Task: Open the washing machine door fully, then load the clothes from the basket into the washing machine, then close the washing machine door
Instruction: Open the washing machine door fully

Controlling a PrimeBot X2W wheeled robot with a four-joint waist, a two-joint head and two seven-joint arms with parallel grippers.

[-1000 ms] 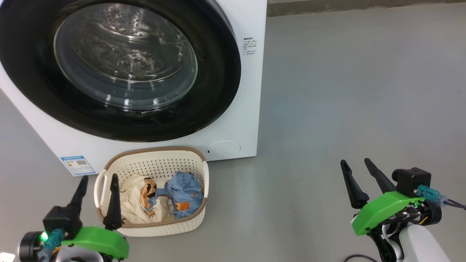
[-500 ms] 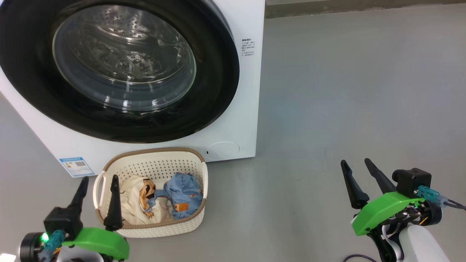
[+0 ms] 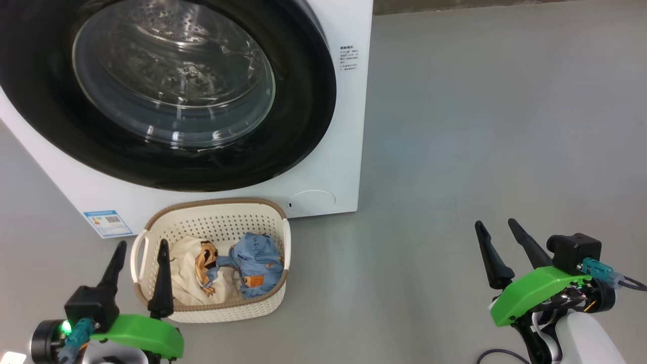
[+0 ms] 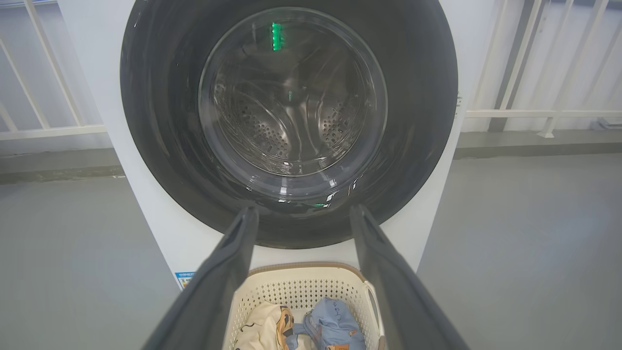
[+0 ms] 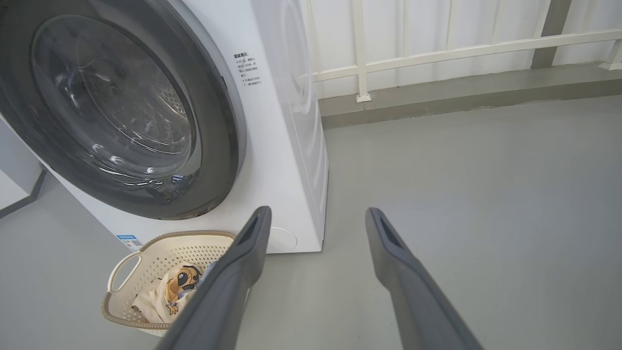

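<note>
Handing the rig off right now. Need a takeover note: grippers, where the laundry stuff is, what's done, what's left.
Left gripper: open, empty, near the left end of the basket.
Right gripper: open, empty, over the bare floor to the right of the washing machine.
Washing machine door: looks shut, flush with the front.
Basket: on the floor just in front of the machine, below the door. Inside it lie the cream garment and the blue garment.
Done: nothing yet.
Left: open the door fully, load both garments, close the door.
</note>
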